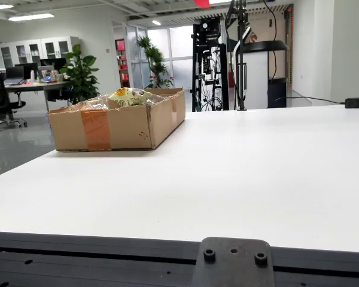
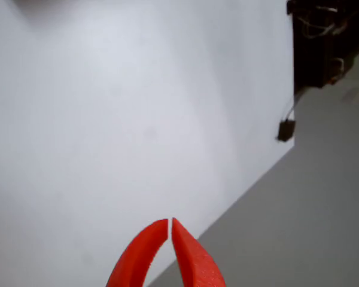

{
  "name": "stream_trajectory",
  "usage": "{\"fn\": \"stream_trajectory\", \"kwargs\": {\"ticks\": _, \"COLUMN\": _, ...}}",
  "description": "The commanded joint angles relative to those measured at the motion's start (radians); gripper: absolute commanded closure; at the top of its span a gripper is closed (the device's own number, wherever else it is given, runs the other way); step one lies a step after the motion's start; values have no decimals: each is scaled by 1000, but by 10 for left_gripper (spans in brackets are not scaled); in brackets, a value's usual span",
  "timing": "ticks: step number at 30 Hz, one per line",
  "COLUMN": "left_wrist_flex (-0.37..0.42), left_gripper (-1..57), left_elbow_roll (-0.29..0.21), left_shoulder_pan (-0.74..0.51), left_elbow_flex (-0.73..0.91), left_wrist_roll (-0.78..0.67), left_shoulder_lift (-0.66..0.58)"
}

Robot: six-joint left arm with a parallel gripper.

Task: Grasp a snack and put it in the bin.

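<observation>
A cardboard box (image 1: 116, 122) serves as the bin and stands on the white table (image 1: 245, 173) at the back left in the fixed view. A yellow-green snack bag (image 1: 130, 95) and some clear wrapping lie inside it, showing above the rim. My red gripper (image 2: 169, 226) shows in the view that rides on it, high above the bare table, with the fingertips closed together and nothing between them. In the fixed view only a small red part (image 1: 201, 3) shows at the top edge. No snack lies on the table in either view.
A black device with a cable (image 1: 357, 103) sits at the table's far right edge; it also shows in the gripper view (image 2: 285, 130). A black equipment rack (image 1: 210, 66) and a stand stand behind the table. A black mount (image 1: 233, 262) sits at the front edge.
</observation>
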Motion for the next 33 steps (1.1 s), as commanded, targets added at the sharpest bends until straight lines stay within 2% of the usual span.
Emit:
{"fn": "stream_trajectory", "kwargs": {"ticks": 1, "left_wrist_flex": -7, "left_gripper": 567, "left_elbow_roll": 0, "left_shoulder_pan": -41, "left_elbow_flex": 141, "left_wrist_roll": -9, "left_shoulder_lift": -112}}
{"fn": "stream_trajectory", "kwargs": {"ticks": 10, "left_wrist_flex": -14, "left_gripper": 567, "left_elbow_roll": -17, "left_shoulder_pan": -167, "left_elbow_flex": 362, "left_wrist_roll": -35, "left_shoulder_lift": -262}}
{"fn": "stream_trajectory", "kwargs": {"ticks": 24, "left_wrist_flex": -14, "left_gripper": 567, "left_elbow_roll": -192, "left_shoulder_pan": -304, "left_elbow_flex": 579, "left_wrist_roll": 29, "left_shoulder_lift": -418}}
{"fn": "stream_trajectory", "kwargs": {"ticks": 33, "left_wrist_flex": -16, "left_gripper": 567, "left_elbow_roll": -241, "left_shoulder_pan": -314, "left_elbow_flex": 742, "left_wrist_roll": 65, "left_shoulder_lift": -582}}
